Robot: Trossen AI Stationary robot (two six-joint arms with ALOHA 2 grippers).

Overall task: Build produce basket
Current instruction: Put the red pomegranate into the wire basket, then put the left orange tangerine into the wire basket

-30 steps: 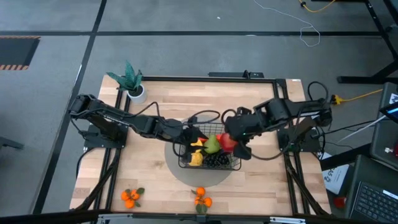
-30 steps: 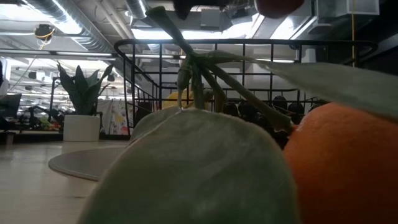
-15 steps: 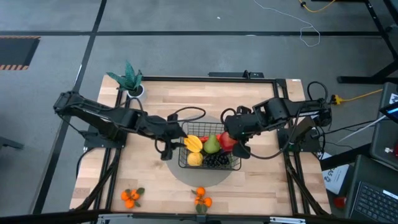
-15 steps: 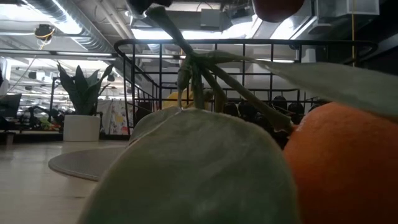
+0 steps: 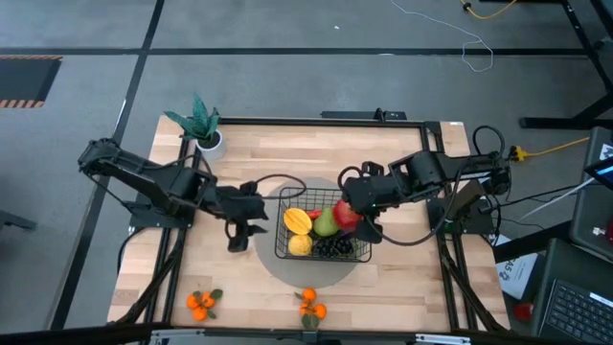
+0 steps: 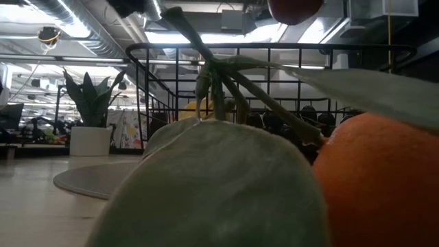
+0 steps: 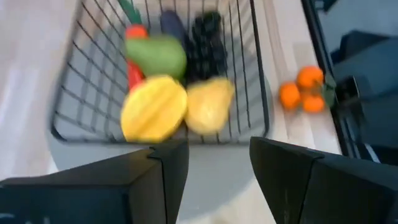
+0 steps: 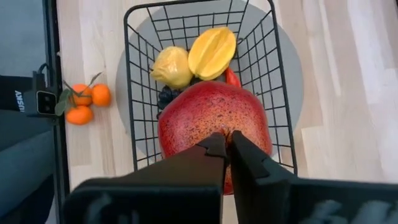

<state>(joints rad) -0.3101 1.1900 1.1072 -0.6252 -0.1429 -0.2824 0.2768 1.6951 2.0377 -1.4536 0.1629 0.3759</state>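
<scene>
The black wire basket (image 5: 324, 251) stands on a round grey mat and holds a yellow starfruit (image 5: 298, 220), a lemon (image 5: 300, 244), a green pear (image 5: 327, 223) and black grapes (image 5: 335, 247). My right gripper (image 5: 358, 213) is over the basket's right part, shut on a red apple (image 8: 214, 121). In the low view the apple (image 6: 295, 8) hangs above the basket's rim. My left gripper (image 5: 239, 232) is open and empty just left of the basket; its wrist view (image 7: 214, 168) looks into the basket (image 7: 255, 93). My right gripper pinches the apple's top middle (image 8: 214, 127) between its two nearly closed fingers (image 8: 244, 155); what lies between them is hidden by the fingers. The fingers come from above, pointing down. The apple hangs below them, clear of the basket's rim.
Two tangerine clusters lie near the front edge (image 5: 201, 304) (image 5: 309, 307); one fills the low view (image 6: 384, 185). A teal plant in a white pot (image 5: 203, 129) stands at the far left. The grey mat (image 5: 263, 259) shows around the basket.
My left gripper has drawn back out of the basket toward the table's left edge, and the starfruit now lies uncovered in the basket. My right gripper has kept the apple above the basket, shifting only slightly.
</scene>
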